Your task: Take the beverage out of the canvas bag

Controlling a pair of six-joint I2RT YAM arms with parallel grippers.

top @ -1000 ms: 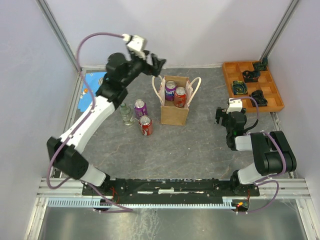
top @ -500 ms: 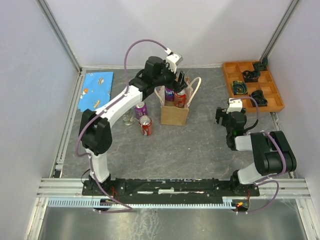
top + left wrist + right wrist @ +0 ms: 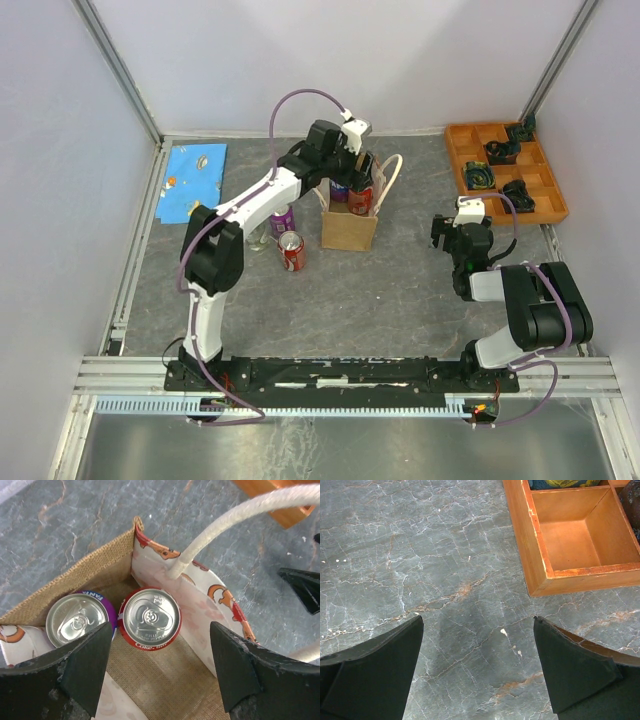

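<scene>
The canvas bag (image 3: 348, 226) stands upright mid-table, tan with cream loop handles (image 3: 235, 517). Inside it, in the left wrist view, stand a red Coke can (image 3: 151, 617) and a purple Fanta can (image 3: 80, 625), side by side against the far wall of the bag (image 3: 90, 565). My left gripper (image 3: 352, 168) hovers over the bag's mouth, open. Its gap (image 3: 161, 647) is just nearer than the red can, with bare burlap floor between its fingers (image 3: 90, 660). My right gripper (image 3: 452, 232) is open over the bare table (image 3: 477, 625), right of the bag.
Left of the bag stand a purple can (image 3: 281, 213), a red can (image 3: 291, 250) and a clear bottle (image 3: 252, 228). A blue sheet (image 3: 195, 175) lies at the back left. An orange compartment tray (image 3: 452, 150) with dark objects sits at the back right, its corner (image 3: 535, 575) near my right gripper.
My left arm has swung right from above and left of the bag to right over its mouth, jaws slightly narrower. The right arm has not moved.
</scene>
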